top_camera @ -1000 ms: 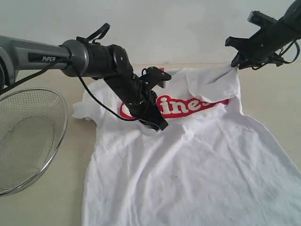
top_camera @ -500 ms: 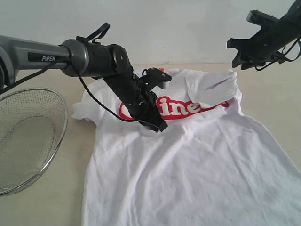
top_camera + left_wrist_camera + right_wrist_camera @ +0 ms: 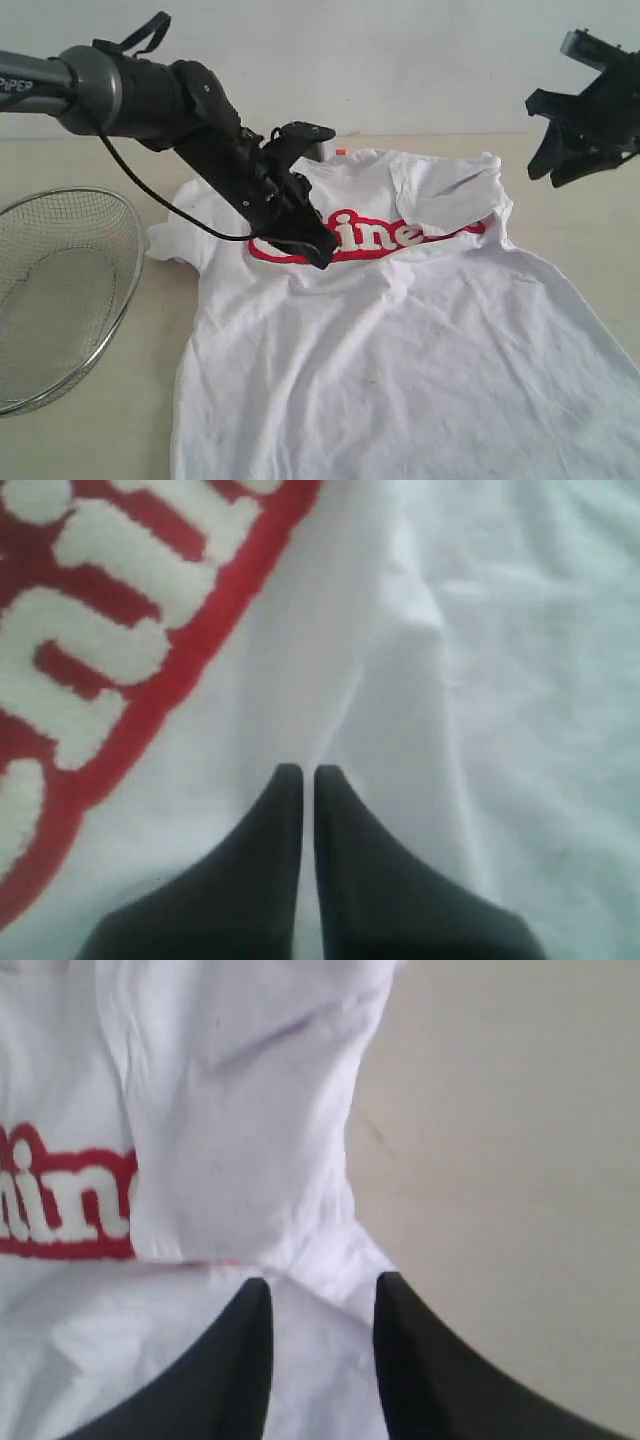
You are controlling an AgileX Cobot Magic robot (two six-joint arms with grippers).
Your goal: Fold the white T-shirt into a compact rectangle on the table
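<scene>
1. letting go of the sleeve (image 3: 445, 188), the right gripper (image 3: 556, 172) has pulled up and away, jaws part open and empty.
2. that sleeve now lies folded inward over the red band (image 3: 385, 238), so 1 fold looks done.
3. the left gripper (image 3: 318, 258) is closed and empty, lifted clear above the shirt.
4. the white t-shirt (image 3: 400, 350) lies front up, wrinkled, on the table (image 3: 585, 235).

Your white short-sleeved T-shirt (image 3: 420, 350) lies on the beige surface (image 3: 590, 250); the round wire-mesh basket (image 3: 60, 300) sits left (just beside it).
</scene>
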